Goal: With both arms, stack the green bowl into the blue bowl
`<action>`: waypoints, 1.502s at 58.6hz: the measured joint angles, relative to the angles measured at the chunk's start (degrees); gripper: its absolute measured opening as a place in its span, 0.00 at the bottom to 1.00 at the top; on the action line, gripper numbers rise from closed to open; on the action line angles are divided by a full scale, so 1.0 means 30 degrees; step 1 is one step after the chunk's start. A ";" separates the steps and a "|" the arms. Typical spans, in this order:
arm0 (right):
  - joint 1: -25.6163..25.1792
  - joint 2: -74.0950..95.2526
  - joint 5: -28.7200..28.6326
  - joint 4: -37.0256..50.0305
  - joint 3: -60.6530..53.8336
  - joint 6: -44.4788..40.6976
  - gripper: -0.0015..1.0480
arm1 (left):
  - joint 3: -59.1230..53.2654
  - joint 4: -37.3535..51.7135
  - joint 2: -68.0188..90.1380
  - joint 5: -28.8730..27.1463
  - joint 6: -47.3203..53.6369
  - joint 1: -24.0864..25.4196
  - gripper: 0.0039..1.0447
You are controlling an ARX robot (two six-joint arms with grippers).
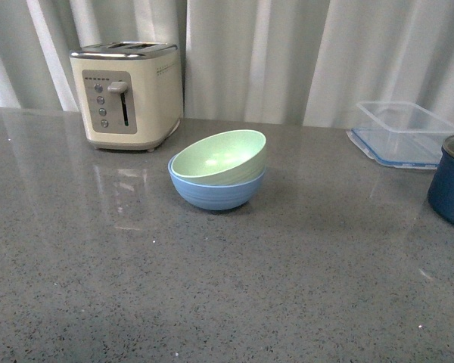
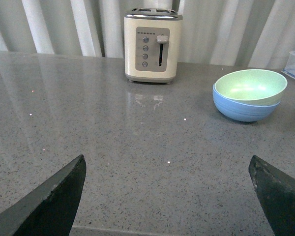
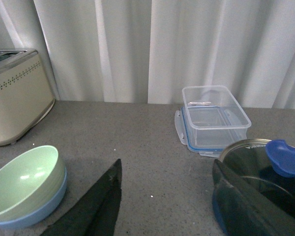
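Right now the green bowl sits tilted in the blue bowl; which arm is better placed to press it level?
Probably the left. Its open tool faces the green bowl over bare counter. The right tool is open too, but sits beside the navy pot, with the blue bowl off to one side.

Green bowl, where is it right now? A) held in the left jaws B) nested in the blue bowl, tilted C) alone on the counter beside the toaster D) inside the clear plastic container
B: the green bowl sits inside the blue bowl, its rim tipped up on one side, and both rest on the counter in front of the toaster with no gripper touching them.
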 joint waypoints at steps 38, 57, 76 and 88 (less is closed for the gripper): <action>-0.4146 -0.8233 -0.4248 0.1406 -0.9479 -0.0816 0.01 | 0.0000 0.0000 0.0007 0.0058 0.0007 0.0000 0.94; -0.4561 -1.1759 -0.4291 -0.0605 -1.0958 -0.0816 0.01 | 0.0000 0.0000 0.0007 0.0066 0.0007 0.0000 0.94; -0.4561 -1.4090 -0.4328 -0.1727 -1.2087 -0.0816 0.01 | 0.0000 0.0000 0.0007 0.0066 0.0000 0.0000 0.94; -0.4561 -1.6349 -0.4328 -0.3810 -1.2087 -0.0816 0.01 | 0.0000 0.0000 0.0007 0.0066 0.0000 0.0000 0.94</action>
